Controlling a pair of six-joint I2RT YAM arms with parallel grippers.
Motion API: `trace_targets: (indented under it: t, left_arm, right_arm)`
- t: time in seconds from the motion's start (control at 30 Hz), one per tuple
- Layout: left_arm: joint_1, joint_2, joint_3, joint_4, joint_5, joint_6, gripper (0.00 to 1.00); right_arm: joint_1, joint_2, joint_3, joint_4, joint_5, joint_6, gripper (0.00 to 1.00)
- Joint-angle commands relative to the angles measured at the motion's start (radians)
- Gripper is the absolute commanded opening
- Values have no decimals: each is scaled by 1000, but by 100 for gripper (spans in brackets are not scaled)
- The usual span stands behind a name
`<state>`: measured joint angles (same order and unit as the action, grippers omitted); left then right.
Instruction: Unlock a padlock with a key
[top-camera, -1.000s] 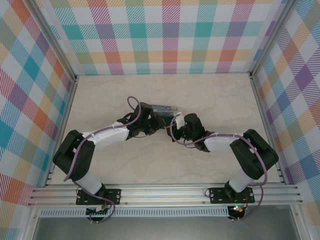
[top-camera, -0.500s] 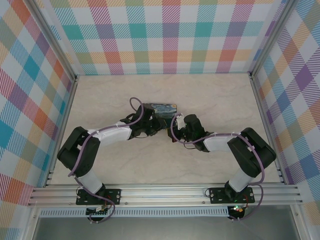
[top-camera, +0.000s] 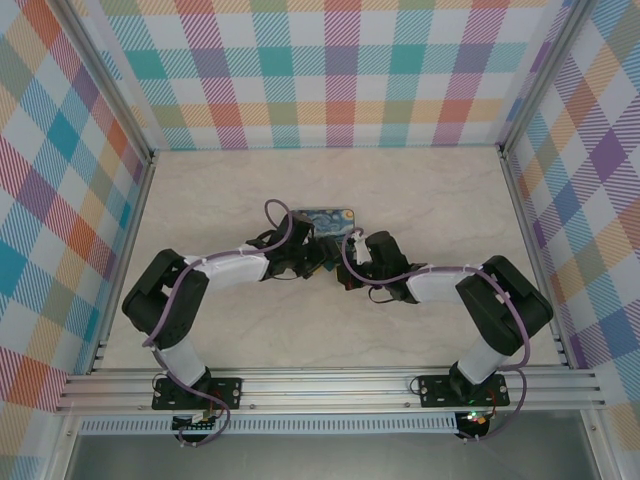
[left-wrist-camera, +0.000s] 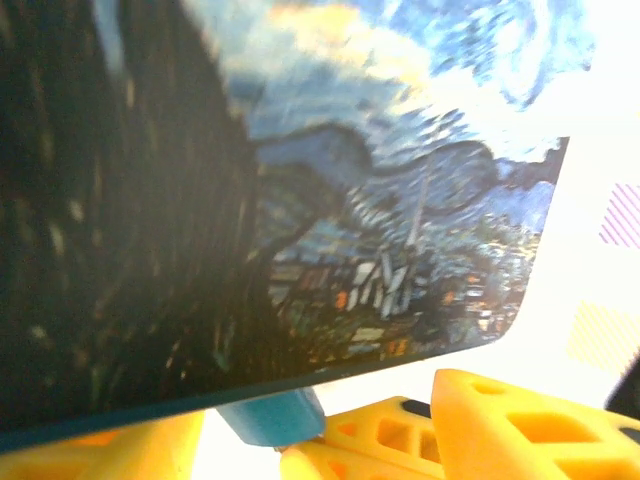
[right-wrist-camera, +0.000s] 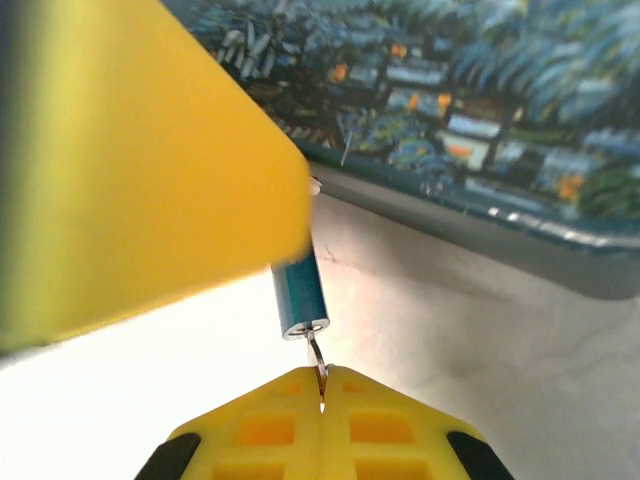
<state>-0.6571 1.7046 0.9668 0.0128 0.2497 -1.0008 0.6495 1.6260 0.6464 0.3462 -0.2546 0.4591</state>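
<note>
Just off the near edge of the Starry Night box (right-wrist-camera: 560, 120), the teal padlock (right-wrist-camera: 300, 295) sits with what looks like the key (right-wrist-camera: 317, 358) seated in its free end. The right gripper (right-wrist-camera: 322, 395) pinches that thin metal stem tight. The left gripper (left-wrist-camera: 255, 448) flanks the padlock body, fingers apart. The turn appears pending, and it likely needs the body steadied and a careful twist.
</note>
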Motion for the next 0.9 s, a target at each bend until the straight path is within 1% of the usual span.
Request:
trace_targets:
  t: [0.0,0.07,0.17,0.3,0.4,0.5,0.57,0.7,0.87]
  left_arm:
    - [-7,-93,-5,-36,-37,10,67]
    - [-4,-124,-14,-58,-56,8,70]
    - [-1,-175,-43,-62,-76,2,70]
    - [0,-232,-117,18,-74,-45,64]
    - [-1,-267,-174,76,-74,-88,60]
    - [-5,-287,-209,93,-74,-110,57]
    - [-10,-289,-233,115,-67,-132,56]
    - [-19,-259,-284,218,-49,-208,48]
    - [-37,-207,-297,302,-49,-259,43]
  right_arm:
    - [9,-37,29,-71,-45,71,2]
    - [9,-36,26,-72,-60,110,2]
    - [10,-38,4,-29,-72,189,1]
    - [15,-50,-24,34,-61,308,2]
    - [25,-70,-25,31,-40,368,2]
    - [28,-91,-28,21,-22,420,2]
    - [27,-96,-25,8,-21,451,2]
    - [29,-91,-11,-23,-30,510,2]
    - [32,-89,-7,-31,-32,544,2]
